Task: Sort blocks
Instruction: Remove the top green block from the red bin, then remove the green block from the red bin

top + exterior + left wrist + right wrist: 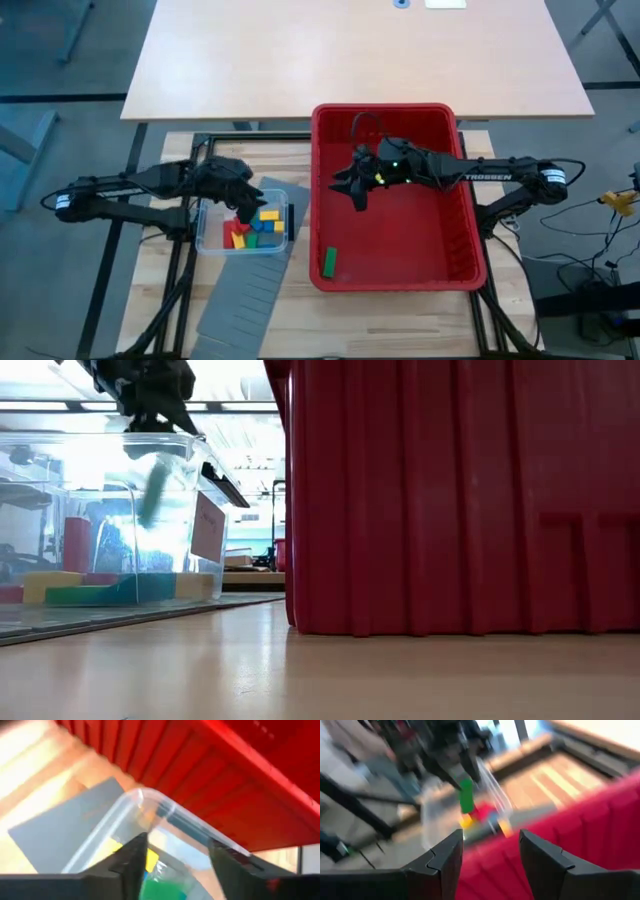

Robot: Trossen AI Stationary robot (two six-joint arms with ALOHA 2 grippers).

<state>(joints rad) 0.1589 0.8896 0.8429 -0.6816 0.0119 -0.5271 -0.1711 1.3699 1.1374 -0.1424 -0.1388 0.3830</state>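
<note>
A clear tub (207, 238) on the wooden table holds red, yellow, blue and green blocks (250, 232). My left gripper (243, 210) hovers over the tub with its fingers apart. A green block (155, 490) shows blurred and tilted inside the tub, just below the fingertips and apart from them. The right wrist view shows it too, as a green block (466, 795) under those fingers. My right gripper (358, 195) is open above the floor of the red bin (470, 250), with nothing between its fingers. Another green block (328, 262) lies flat near the bin's near left corner.
A grey slotted panel (240, 300) lies on the table under and in front of the tub, reaching to the near edge. The red bin's tall wall (450, 500) stands close to the tub's right. A pale tabletop (350, 50) lies beyond the far edge.
</note>
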